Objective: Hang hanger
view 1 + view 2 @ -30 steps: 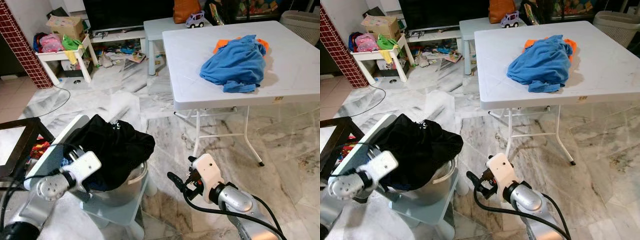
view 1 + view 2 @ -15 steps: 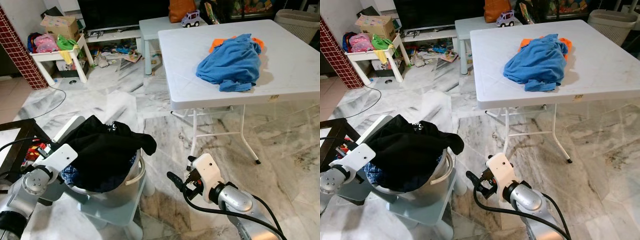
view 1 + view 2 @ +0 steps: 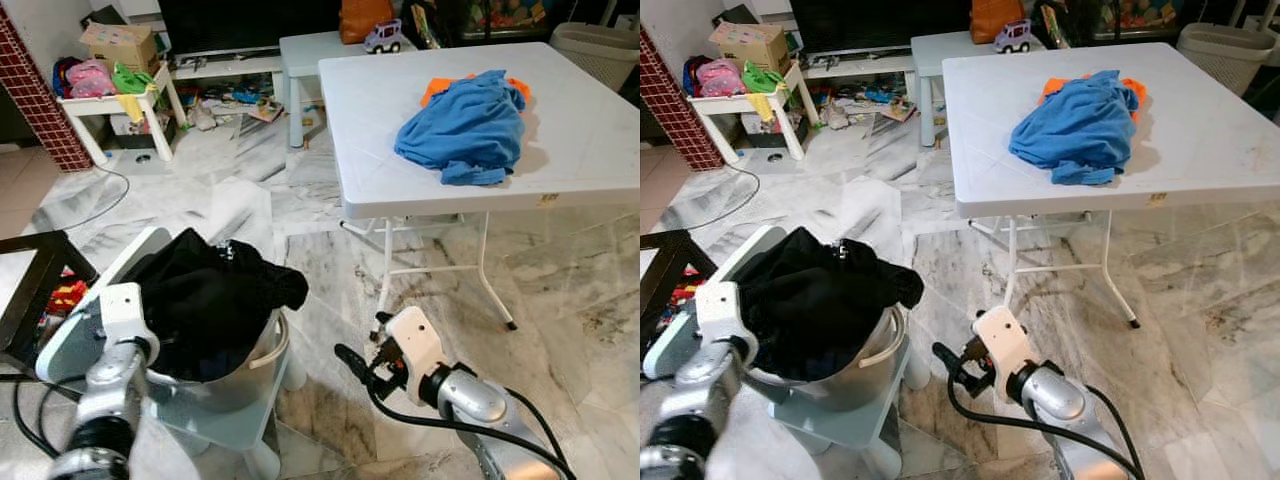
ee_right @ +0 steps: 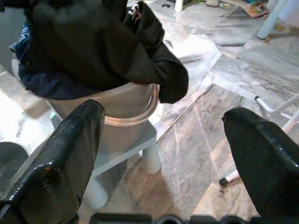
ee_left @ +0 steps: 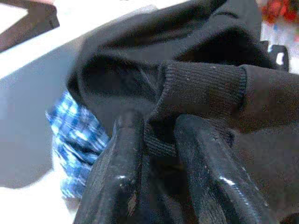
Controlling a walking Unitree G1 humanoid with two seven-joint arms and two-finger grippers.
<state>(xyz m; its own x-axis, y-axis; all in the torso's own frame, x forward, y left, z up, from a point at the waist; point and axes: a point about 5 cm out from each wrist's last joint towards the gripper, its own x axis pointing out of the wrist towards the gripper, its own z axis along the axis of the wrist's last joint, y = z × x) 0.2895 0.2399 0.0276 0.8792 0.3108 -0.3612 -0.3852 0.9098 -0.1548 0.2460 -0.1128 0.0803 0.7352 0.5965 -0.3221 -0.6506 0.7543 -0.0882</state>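
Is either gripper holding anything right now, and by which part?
The left gripper pinches the black garment by its ribbed cuff. The right gripper is open, holding nothing.

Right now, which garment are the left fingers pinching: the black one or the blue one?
The black garment heaped in the basin; the blue garment lies apart on the white table.

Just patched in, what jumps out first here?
A black garment heaped over a plastic basin on a low stool at lower left, with the left gripper pinching its ribbed cuff. A blue garment lies bunched on the white folding table; the right gripper hangs open.
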